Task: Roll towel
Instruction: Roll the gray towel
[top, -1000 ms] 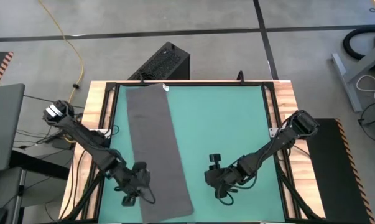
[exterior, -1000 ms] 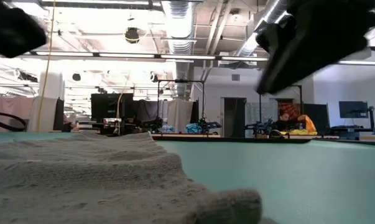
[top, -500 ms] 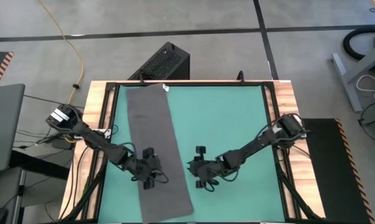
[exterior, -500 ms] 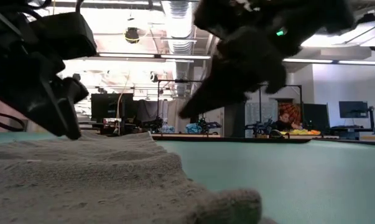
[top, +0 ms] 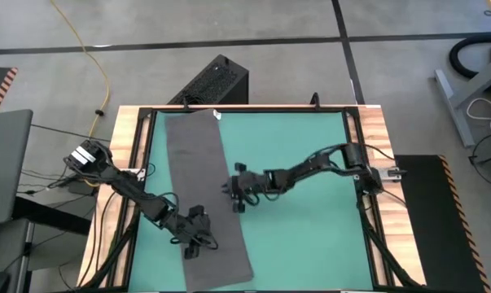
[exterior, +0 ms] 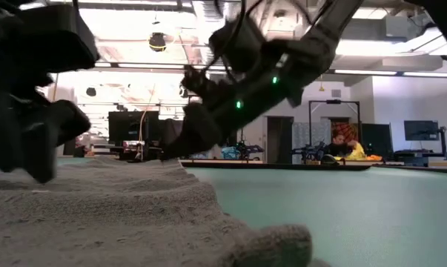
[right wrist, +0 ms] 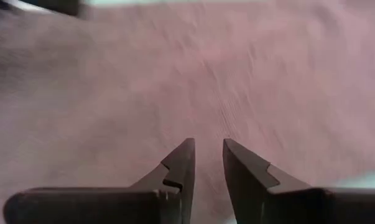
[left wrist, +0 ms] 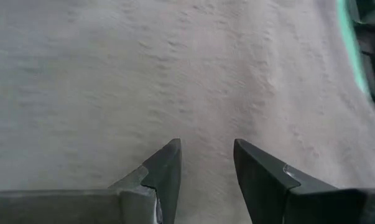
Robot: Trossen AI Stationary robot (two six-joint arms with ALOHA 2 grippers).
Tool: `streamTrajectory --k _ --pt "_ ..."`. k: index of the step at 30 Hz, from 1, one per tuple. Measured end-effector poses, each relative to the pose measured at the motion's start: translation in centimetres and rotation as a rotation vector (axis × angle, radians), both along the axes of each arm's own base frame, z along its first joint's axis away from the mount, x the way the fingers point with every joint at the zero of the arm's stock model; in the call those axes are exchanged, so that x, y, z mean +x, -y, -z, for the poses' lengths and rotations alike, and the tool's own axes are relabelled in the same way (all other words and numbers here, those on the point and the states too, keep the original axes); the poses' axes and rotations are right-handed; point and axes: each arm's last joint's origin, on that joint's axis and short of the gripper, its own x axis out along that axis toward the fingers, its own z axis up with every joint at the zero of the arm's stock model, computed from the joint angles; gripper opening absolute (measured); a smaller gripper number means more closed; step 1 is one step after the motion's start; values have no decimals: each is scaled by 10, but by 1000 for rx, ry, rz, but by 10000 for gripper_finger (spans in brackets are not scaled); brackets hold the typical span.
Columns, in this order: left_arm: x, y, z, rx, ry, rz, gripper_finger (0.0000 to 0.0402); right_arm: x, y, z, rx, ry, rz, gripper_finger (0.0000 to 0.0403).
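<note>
With the left gripper [top: 194, 242] and right gripper [top: 235, 198] both parted and empty over the towel [top: 204, 187], uneven pinches could skew the roll.

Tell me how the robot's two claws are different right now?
The left gripper is over the towel's near end; the right gripper is at its right edge, farther up. The left gripper's fingers stand wider apart than the right gripper's. Both are open, holding nothing, pointing at the towel.
</note>
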Motion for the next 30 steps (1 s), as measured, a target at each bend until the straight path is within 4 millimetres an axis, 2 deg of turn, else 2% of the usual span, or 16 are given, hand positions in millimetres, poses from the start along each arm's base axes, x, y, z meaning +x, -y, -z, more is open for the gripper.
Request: streamTrajectory --k 2,5,8,12,16,19,21,24,28,30 --pt "-5 6 1 -40 -35 27 137 0 8 8 59 -38 6 101" --pt "-17 17 3 -79 -102 59 137 -8 3 16 90 -135 9 90" --pt "-29 25 6 -73 -151 39 137 -18 -17 20 113 -224 -2 78" --pt "-38 28 9 -40 -175 -40 137 -28 -56 19 145 -283 -53 68" --pt "-39 26 10 0 -181 -83 137 -39 -93 1 130 -274 -167 66" --pt "-38 21 11 0 -215 -117 137 -49 -104 -25 -18 -223 -143 65" --pt "-37 19 11 -15 -241 -121 137 -52 -97 -52 -158 -140 -35 65" --pt "-37 17 7 -32 -254 -116 137 -50 -65 -81 -260 -72 81 65" --pt "-36 15 -12 -25 -255 -96 137 -43 3 -81 -197 -124 148 65" --pt "-35 16 -27 -23 -233 -110 137 -41 41 -72 -137 -159 233 65"
